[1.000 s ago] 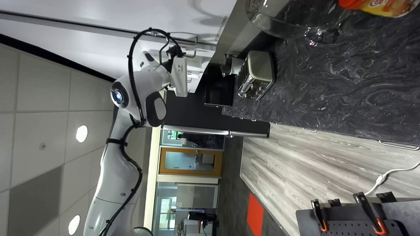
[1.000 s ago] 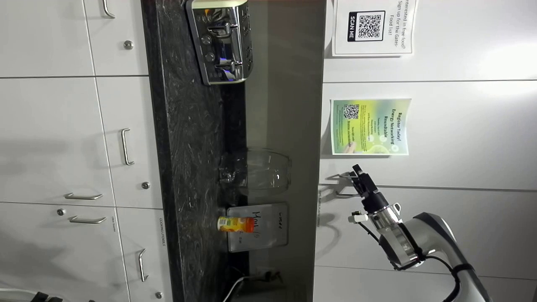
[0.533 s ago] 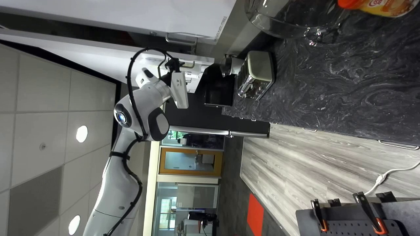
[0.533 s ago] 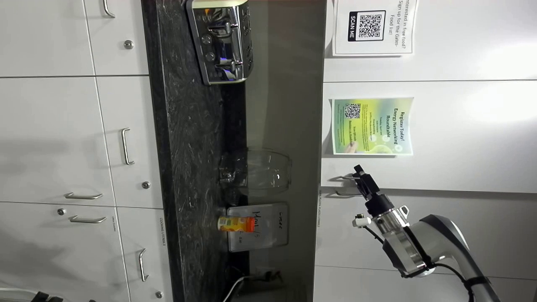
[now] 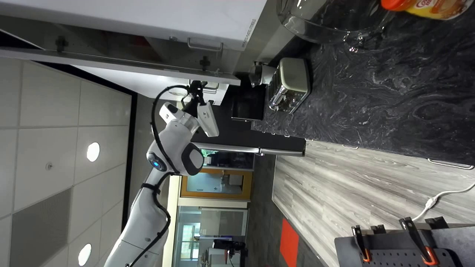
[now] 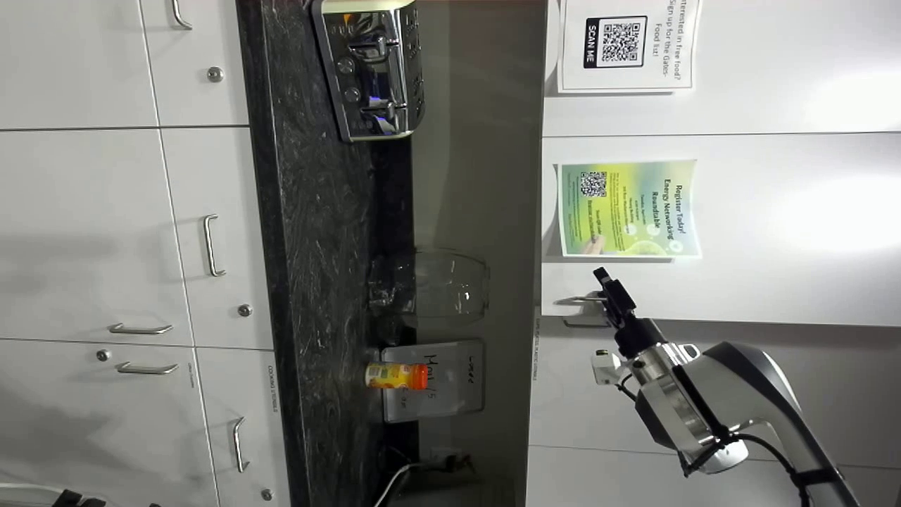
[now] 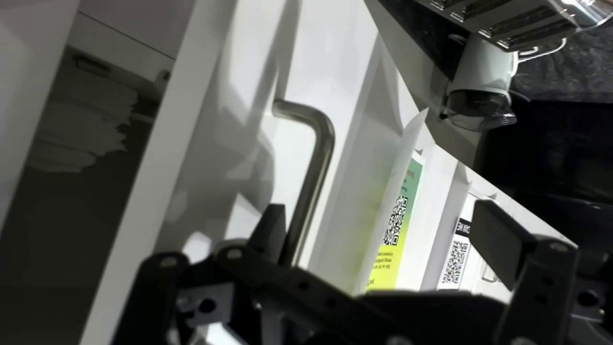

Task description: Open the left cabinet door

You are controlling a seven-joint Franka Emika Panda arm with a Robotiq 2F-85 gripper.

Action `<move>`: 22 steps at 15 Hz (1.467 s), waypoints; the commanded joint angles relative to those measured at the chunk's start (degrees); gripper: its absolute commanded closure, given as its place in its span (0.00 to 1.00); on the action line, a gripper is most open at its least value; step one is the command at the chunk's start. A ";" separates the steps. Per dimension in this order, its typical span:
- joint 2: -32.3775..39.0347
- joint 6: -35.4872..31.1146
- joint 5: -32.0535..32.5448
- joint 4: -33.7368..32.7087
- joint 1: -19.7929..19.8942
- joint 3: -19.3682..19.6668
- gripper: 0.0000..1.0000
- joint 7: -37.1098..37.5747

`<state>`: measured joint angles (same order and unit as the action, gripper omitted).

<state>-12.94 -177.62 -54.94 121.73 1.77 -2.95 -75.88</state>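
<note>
The tool (image 7: 383,225) has its fingers (image 7: 500,239) spread wide, and in the wrist view the bar of the metal handle (image 7: 310,187) shows between them — close by one finger, well apart from the other; whether it touches, I cannot tell. The handle is fixed low on the left cabinet door (image 6: 774,229), which stands ajar. Along the door's handle edge a dark gap gives onto the cabinet inside, where a pale stack (image 7: 81,124) shows dimly. A green-and-yellow flyer (image 6: 628,210) is on the door's outer face. Past the door's handle edge is a matching white panel (image 5: 130,18), shut, and the arm (image 6: 732,387) reaches to the door from that side. Below the door runs the dark marbled tabletop (image 6: 317,246). On it a clear vessel (image 6: 450,285) stands under the door — an orange-lidded container (image 6: 395,376) past the door's handle edge, a toaster (image 6: 373,70) past its opposite edge.
</note>
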 commanded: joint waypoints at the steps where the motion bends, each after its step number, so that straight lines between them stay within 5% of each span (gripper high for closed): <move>1: 3.28 -12.18 0.43 -0.73 -2.72 -7.06 0.00 3.06; 2: 4.26 -16.01 0.51 -0.46 -2.54 -8.66 0.00 3.83; 3: 4.80 -19.98 10.36 1.82 -3.33 -8.17 0.00 13.73; 4: 6.18 -23.48 2.32 0.49 -2.00 -11.36 0.00 6.58; 5: 5.06 -20.73 2.74 -0.86 4.92 -15.79 0.00 6.92; 11: 3.03 -22.46 0.05 1.27 15.99 -28.73 0.00 6.85; 22: -8.36 -15.14 -17.99 6.86 22.09 -43.00 0.00 4.28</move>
<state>-19.49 -198.41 -68.54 128.91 23.20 -39.88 -69.62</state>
